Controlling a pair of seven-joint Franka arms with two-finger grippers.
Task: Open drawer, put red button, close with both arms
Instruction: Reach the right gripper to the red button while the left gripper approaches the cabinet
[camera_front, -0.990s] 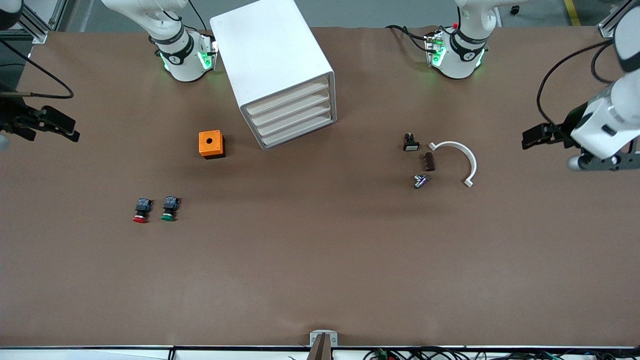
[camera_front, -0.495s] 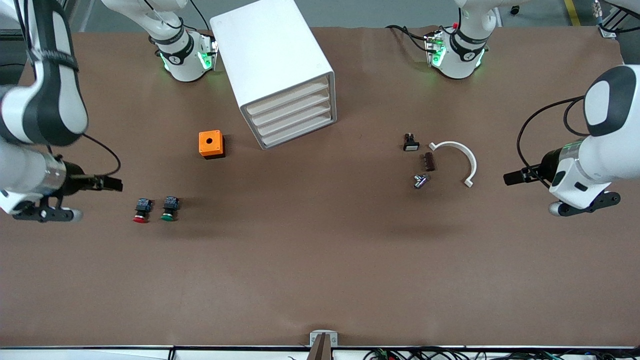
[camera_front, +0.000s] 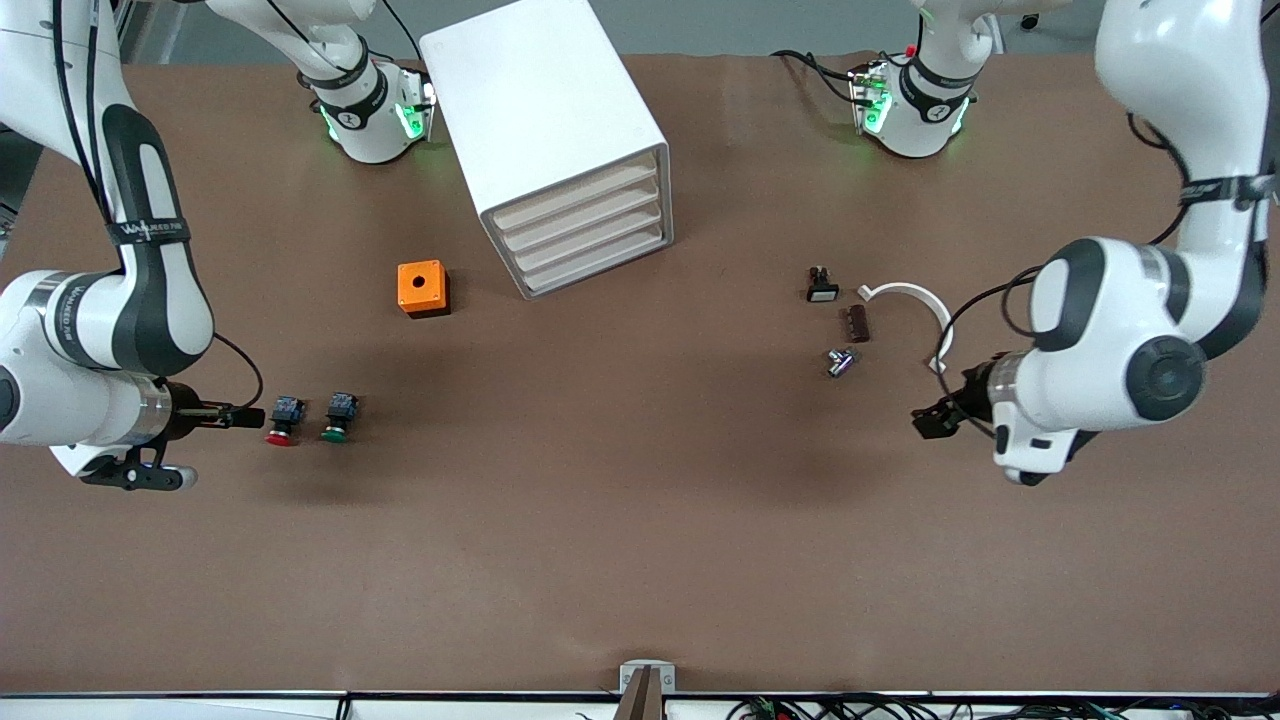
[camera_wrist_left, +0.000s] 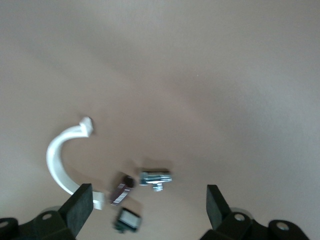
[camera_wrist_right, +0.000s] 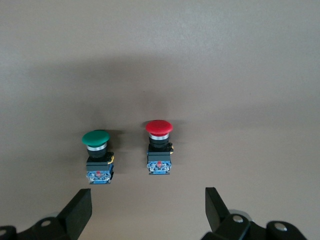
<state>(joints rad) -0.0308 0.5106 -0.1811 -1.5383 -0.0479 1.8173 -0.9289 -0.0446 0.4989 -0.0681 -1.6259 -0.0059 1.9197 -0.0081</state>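
The red button (camera_front: 283, 420) lies on the brown table beside a green-capped one (camera_front: 339, 417). Both show in the right wrist view, the red button (camera_wrist_right: 159, 147) and the green one (camera_wrist_right: 96, 155). My right gripper (camera_front: 240, 417) is open and empty, level with the red button on the side toward the right arm's end of the table. In its wrist view the open right gripper (camera_wrist_right: 148, 210) is just short of the button. The white drawer cabinet (camera_front: 560, 140) has all its drawers closed. My left gripper (camera_front: 935, 420) is open and empty over bare table close to the white arc (camera_front: 925, 310).
An orange box (camera_front: 422, 288) stands beside the cabinet. A small black switch (camera_front: 821, 285), a brown piece (camera_front: 858, 323) and a metal part (camera_front: 840, 361) lie next to the white arc. In the left wrist view the arc (camera_wrist_left: 60, 160) and metal part (camera_wrist_left: 155, 177) show.
Both arms swung in from the table's ends. The right gripper came up to the red button. The left gripper moved toward the small parts near the white arc.
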